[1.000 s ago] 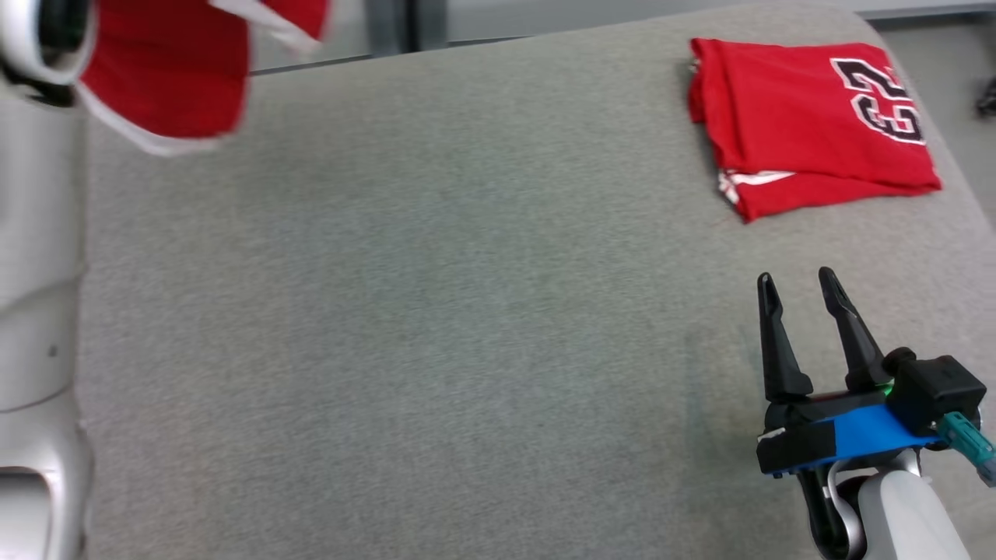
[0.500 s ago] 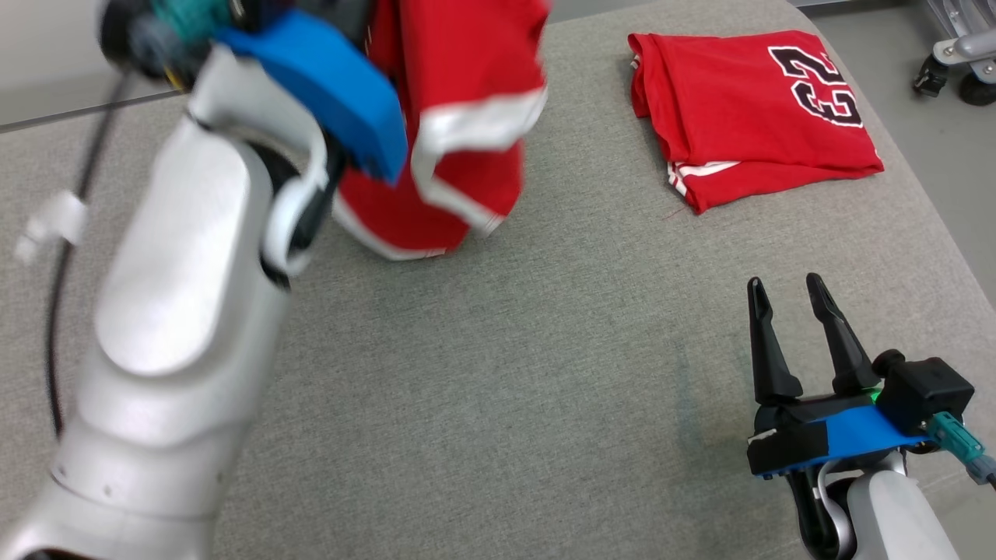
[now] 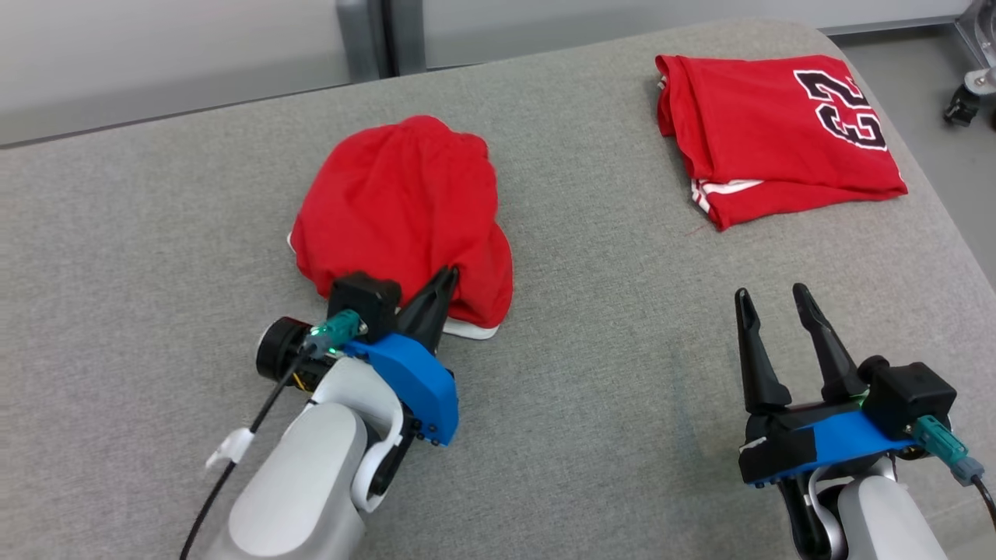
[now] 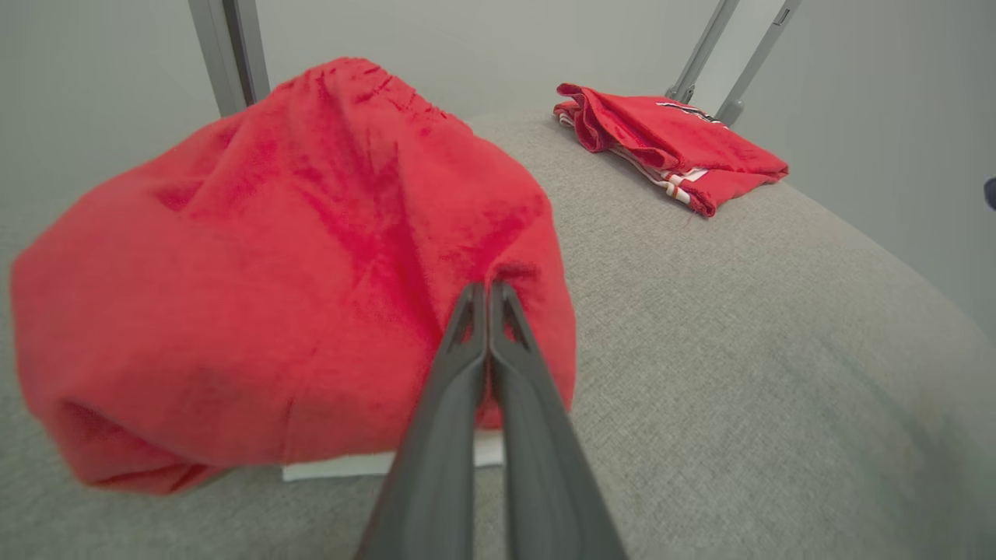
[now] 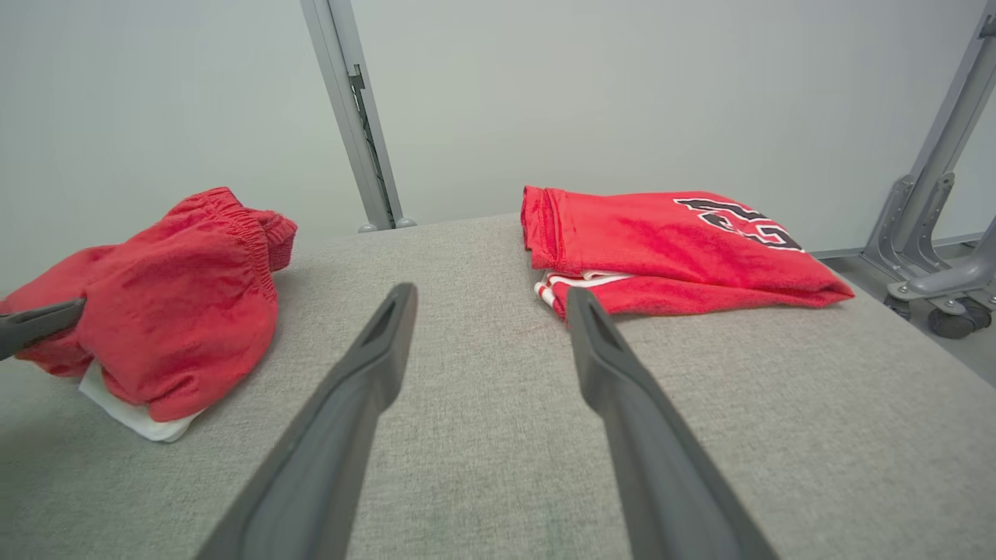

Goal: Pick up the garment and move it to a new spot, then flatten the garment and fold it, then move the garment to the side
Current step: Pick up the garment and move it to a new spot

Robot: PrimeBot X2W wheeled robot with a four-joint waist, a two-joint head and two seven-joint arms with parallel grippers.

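Now, you can see the red garment [image 3: 405, 202] heaped on the grey table [image 3: 583, 350], well to the left of the folded jersey [image 3: 778, 136] and apart from it. Your left gripper [image 3: 449, 274] has its fingers pressed together on a pinch of cloth at the garment's near edge, on the side that faces the jersey. Your right gripper [image 3: 772, 292] sits nearer you than the jersey, not touching it, fingers spread wide and holding nothing.
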